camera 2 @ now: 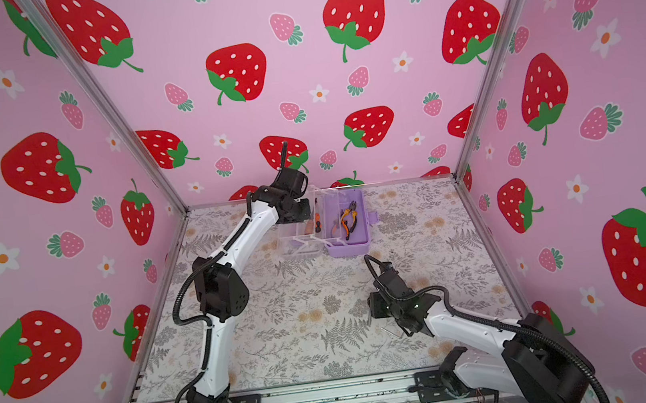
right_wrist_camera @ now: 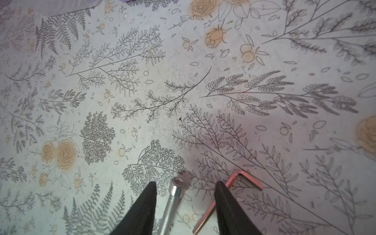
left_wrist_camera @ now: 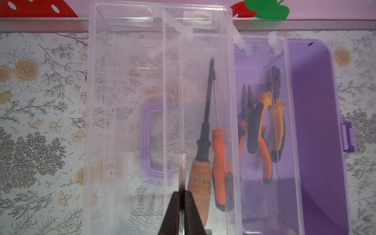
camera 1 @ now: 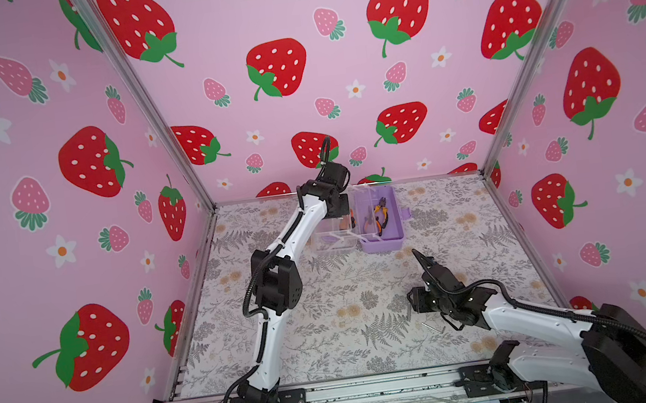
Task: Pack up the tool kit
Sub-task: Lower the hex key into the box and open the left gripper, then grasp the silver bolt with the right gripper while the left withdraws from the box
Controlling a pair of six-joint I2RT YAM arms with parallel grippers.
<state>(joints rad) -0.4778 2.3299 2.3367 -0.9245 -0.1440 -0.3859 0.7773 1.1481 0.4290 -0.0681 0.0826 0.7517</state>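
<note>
Floral table; tool kit open at back centre, clear lid laid leftward. Right gripper fingers apart; left gripper over the clear section, pinching a metal bit. Pliers in lilac base, screwdrivers in clear section. Bolt lies between right fingers, hex key beside.

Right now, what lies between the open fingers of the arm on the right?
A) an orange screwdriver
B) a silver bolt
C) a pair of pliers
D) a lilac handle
B: in the right wrist view a silver bolt lies on the table between the open fingers of the right gripper, a bent hex key beside it.
</note>
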